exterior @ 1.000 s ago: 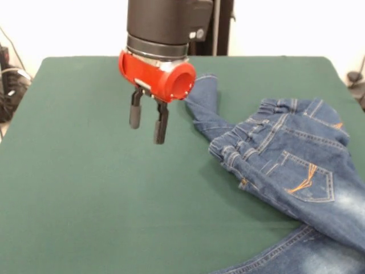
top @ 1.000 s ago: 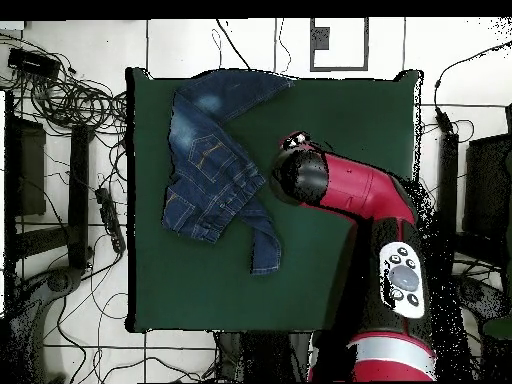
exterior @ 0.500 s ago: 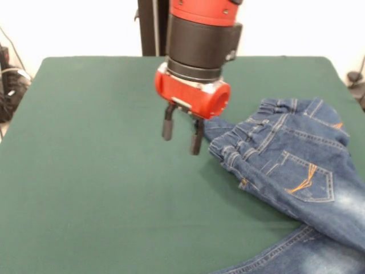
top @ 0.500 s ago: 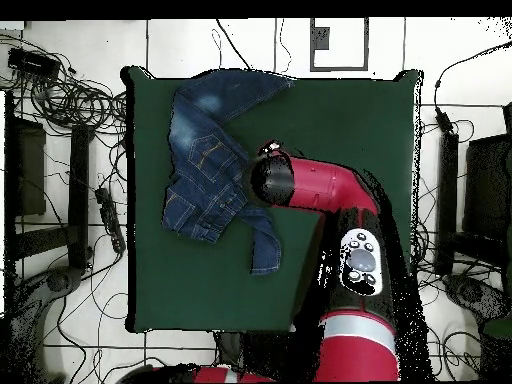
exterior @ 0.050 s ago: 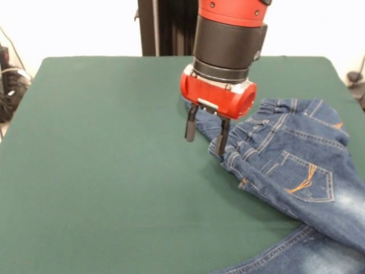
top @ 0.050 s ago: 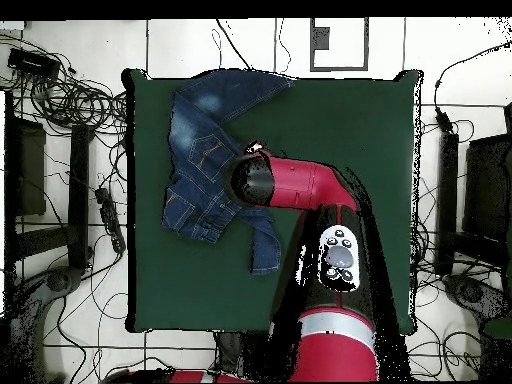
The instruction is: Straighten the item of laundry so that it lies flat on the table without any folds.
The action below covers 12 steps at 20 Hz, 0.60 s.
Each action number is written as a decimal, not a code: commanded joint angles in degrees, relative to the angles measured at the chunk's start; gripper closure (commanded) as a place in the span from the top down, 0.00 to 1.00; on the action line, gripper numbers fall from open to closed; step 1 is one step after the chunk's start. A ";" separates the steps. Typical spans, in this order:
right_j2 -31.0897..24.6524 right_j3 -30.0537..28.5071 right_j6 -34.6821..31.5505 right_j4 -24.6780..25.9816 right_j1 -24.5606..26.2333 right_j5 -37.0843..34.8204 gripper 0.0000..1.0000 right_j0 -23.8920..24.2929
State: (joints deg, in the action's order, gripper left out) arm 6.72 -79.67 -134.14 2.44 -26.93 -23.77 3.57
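Tangle of black cables point(top @ 0.050 s ago: 62, 95) on tiled floor point(top @ 0.050 s ago: 180, 45), beside the felt surface's edge. Long dark power strip point(top @ 0.050 s ago: 108, 218) lower down on same side. Rectangular frame marking point(top @ 0.050 s ago: 338, 42) on floor. More cable point(top @ 0.050 s ago: 441, 115) along opposite side. Dark cords point(exterior @ 0.050 s ago: 8, 85) at front view's edge.

Faded blue denim jeans point(exterior @ 0.050 s ago: 296, 165) lie on the table point(exterior @ 0.050 s ago: 102, 171), matt green felt.

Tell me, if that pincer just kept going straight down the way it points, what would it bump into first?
Most likely the jeans: the open pincer hangs over their bunched edge near the waistband. Depth is hard to judge, so one finger might meet the green table instead.
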 commanded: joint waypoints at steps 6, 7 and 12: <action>-7.48 -2.55 -5.26 -1.92 4.60 1.27 1.00 -1.90; -7.75 -2.36 -5.35 -2.00 5.13 1.73 1.00 -1.87; -8.77 -1.69 -5.71 -2.12 7.78 3.53 1.00 -2.27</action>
State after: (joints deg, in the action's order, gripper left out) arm 5.88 -79.66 -134.14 2.38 -26.45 -23.14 2.85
